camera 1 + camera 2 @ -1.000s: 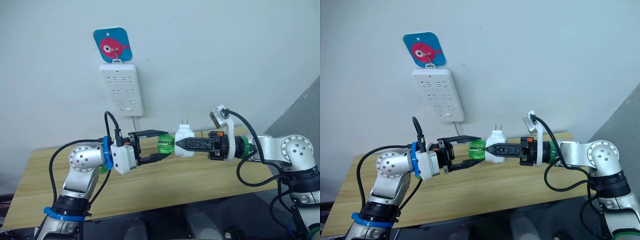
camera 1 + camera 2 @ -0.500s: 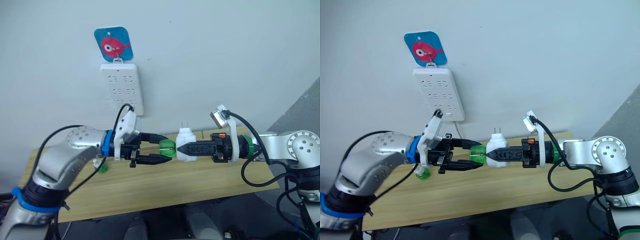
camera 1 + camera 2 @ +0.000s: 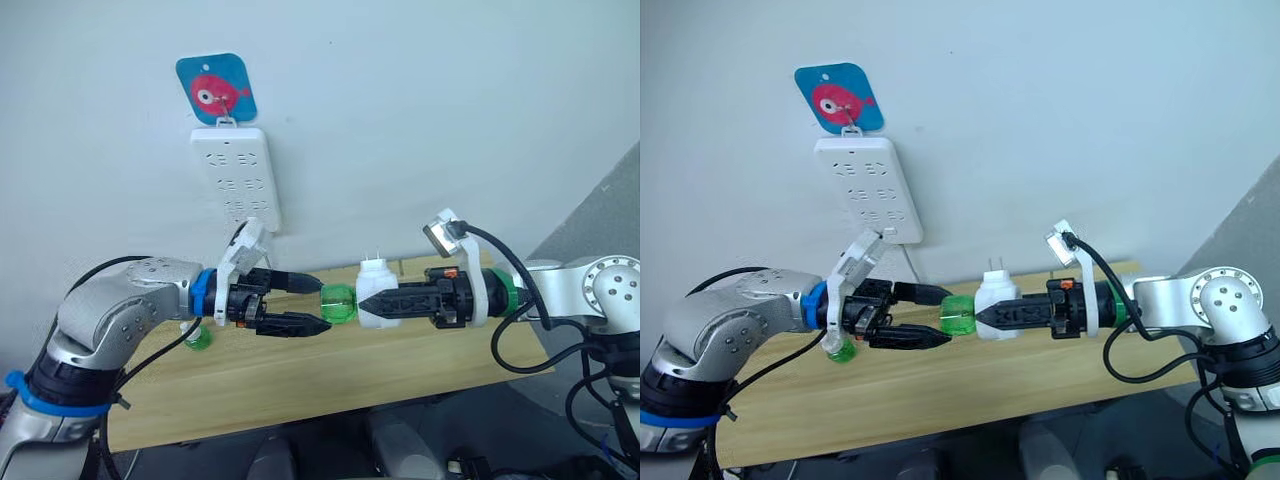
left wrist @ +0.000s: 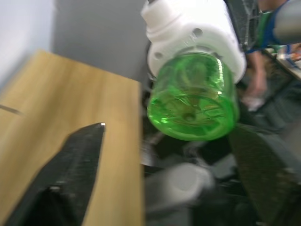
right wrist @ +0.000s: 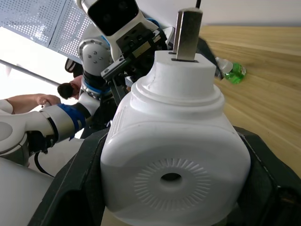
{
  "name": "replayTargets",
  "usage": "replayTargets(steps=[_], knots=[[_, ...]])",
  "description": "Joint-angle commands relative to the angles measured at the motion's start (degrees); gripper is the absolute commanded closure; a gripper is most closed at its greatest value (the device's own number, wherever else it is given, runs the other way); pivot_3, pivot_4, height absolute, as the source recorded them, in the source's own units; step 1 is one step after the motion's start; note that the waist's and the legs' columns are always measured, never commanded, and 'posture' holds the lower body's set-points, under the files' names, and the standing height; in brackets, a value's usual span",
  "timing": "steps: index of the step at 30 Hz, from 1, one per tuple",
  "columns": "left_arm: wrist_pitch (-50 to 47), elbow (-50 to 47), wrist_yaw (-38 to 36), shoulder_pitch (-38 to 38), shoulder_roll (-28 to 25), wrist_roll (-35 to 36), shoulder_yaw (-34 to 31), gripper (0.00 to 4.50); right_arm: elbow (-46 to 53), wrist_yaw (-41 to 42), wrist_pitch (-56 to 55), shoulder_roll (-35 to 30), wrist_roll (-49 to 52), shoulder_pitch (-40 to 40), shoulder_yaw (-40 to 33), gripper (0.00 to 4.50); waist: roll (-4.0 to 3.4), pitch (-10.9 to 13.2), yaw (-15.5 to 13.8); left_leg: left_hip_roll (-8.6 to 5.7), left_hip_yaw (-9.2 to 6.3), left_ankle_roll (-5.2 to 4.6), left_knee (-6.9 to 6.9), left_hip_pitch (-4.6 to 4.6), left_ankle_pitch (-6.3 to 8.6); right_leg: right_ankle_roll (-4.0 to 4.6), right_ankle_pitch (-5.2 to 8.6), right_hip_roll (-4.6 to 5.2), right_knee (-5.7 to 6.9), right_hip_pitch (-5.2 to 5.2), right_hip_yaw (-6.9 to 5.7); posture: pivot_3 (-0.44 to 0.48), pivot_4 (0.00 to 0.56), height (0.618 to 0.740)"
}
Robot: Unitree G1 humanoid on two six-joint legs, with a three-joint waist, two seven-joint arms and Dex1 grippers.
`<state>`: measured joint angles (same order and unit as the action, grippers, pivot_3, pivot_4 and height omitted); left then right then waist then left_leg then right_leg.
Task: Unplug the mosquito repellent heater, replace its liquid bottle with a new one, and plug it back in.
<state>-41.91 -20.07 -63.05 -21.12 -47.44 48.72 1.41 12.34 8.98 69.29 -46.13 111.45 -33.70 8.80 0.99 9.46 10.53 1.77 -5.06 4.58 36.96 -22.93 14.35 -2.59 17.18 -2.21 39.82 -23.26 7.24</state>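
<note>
Heater is off the power strip and held in mid-air, centre of the head views, above the counter. Right gripper clamped on its white body; prongs point up, free of any socket. So unplugging reads as done.

A green bottle sits in the heater's socket end, sticking out toward the left gripper. Left gripper's fingers are apart, one above and one below the line of the bottle, tips just short of it. In the left wrist view the bottle's base hangs between the two fingers with a clear gap on the left side; no contact.

A second green bottle lies on the counter at lower left, near the left arm. Cannot tell which bottle is the new one.

Judgement: the swap is mid-way at best. Left: finish the bottle exchange, then plug the heater back into the strip at upper left.
</note>
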Motion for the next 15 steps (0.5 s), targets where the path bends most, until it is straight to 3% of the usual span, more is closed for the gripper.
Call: replayTargets(steps=[1, 4, 9, 15], knots=[[12.24, -2.16, -0.45, 3.24, 1.57, -6.53, -4.38, 0.00, 1.44, 1.29, -0.88, 0.10, 1.55, -0.24, -1.77, 1.41, 0.00, 0.00, -0.10, 0.00, 0.03, 0.00, -0.01, 0.00, 0.00, 0.00, 0.00, 0.01, -0.01, 0.00, 0.02, -0.159, 0.131, 0.740], [29.57, -1.62, -4.20, 8.11, 3.46, -15.46, -5.30, 0.00, 0.38, 0.82, -1.27, 0.13, 1.55, 0.44, -2.24, 1.41, 0.00, 0.00, -0.50, 0.00, 0.03, 0.00, -0.01, 0.01, 0.00, 0.01, 0.00, 0.02, -0.04, 0.00, 0.02, -0.158, 0.129, 0.740], [53.29, 1.69, -7.13, 11.78, 9.54, -23.91, -4.91, 0.00, -0.43, 0.19, -1.46, 0.56, 1.55, 0.51, -2.35, 1.41, 0.00, -0.01, -1.33, -0.01, 0.11, 0.00, 0.02, 0.01, 0.00, 0.01, -0.01, 0.05, -0.04, 0.01, 0.08, -0.158, 0.129, 0.740], [70.89, 7.67, -4.25, 8.44, 15.79, -32.59, -1.77, 0.00, -0.56, -0.66, -1.56, 1.45, 1.55, 0.09, -2.09, 1.41, 0.02, -0.02, -2.23, -0.04, 0.15, 0.00, 0.09, -0.01, 0.00, -0.06, -0.06, 0.06, -0.06, 0.04, 0.13, -0.165, 0.128, 0.740]])
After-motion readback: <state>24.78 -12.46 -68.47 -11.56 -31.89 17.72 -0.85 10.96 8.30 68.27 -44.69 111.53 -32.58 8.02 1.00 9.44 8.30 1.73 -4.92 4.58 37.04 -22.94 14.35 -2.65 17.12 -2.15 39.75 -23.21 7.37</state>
